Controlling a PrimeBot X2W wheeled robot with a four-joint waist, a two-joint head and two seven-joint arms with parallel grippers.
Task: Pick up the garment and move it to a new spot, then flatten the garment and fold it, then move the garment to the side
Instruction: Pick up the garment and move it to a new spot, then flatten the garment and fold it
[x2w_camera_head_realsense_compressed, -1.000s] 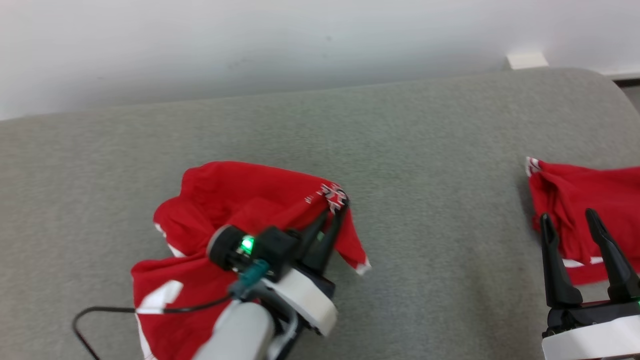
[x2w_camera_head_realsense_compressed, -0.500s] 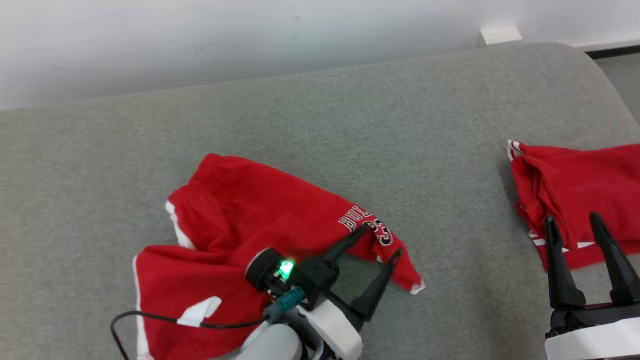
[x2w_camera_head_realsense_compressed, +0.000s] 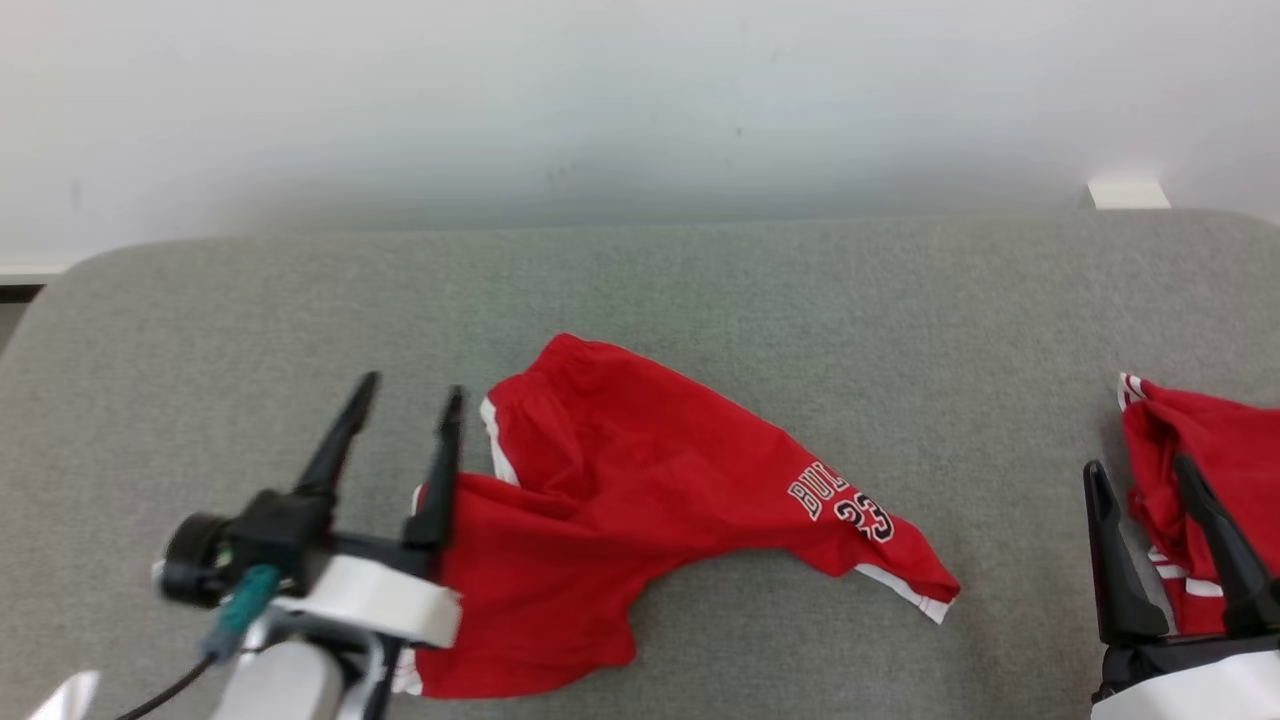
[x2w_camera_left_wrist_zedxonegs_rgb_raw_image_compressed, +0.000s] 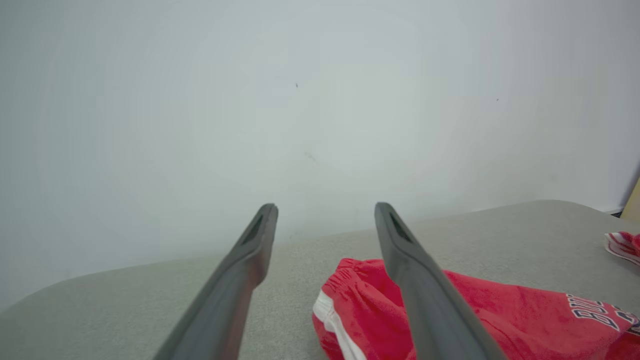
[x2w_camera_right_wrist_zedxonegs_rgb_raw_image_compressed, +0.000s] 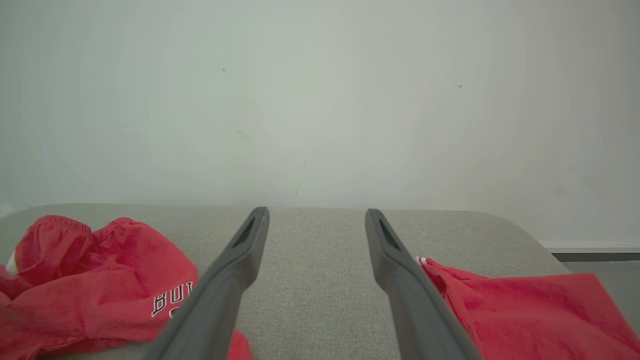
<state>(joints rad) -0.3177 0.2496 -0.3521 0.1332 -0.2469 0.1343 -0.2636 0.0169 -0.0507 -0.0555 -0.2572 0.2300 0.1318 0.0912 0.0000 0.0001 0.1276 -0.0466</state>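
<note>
The garment (x2w_camera_head_realsense_compressed: 640, 490) is a pair of red shorts with white trim and black-and-white lettering, lying crumpled and partly spread on the grey padded surface (x2w_camera_head_realsense_compressed: 760, 290). My left gripper (x2w_camera_head_realsense_compressed: 410, 388) stands open just left of the garment's white-trimmed edge, holding nothing. In the left wrist view the left gripper (x2w_camera_left_wrist_zedxonegs_rgb_raw_image_compressed: 326, 207) has its fingers apart, with the garment (x2w_camera_left_wrist_zedxonegs_rgb_raw_image_compressed: 500, 310) low on the right, behind the right finger. My right gripper (x2w_camera_head_realsense_compressed: 1137, 465) is open at the lower right, far from the garment. The right wrist view shows that gripper (x2w_camera_right_wrist_zedxonegs_rgb_raw_image_compressed: 316, 211) open over bare surface, the garment (x2w_camera_right_wrist_zedxonegs_rgb_raw_image_compressed: 100, 280) at its left.
A second red cloth (x2w_camera_head_realsense_compressed: 1215, 460) lies bunched at the right edge, just behind my right gripper, and also shows as red cloth (x2w_camera_right_wrist_zedxonegs_rgb_raw_image_compressed: 525, 310) and red cloth (x2w_camera_left_wrist_zedxonegs_rgb_raw_image_compressed: 622, 245). A white wall (x2w_camera_head_realsense_compressed: 640, 100) rises behind the surface. A small white block (x2w_camera_head_realsense_compressed: 1128, 192) sits at the back right.
My left gripper has opened, let go of the garment's lettered leg and pulled back to the left. The garment now lies flatter. The camera has shifted too.
</note>
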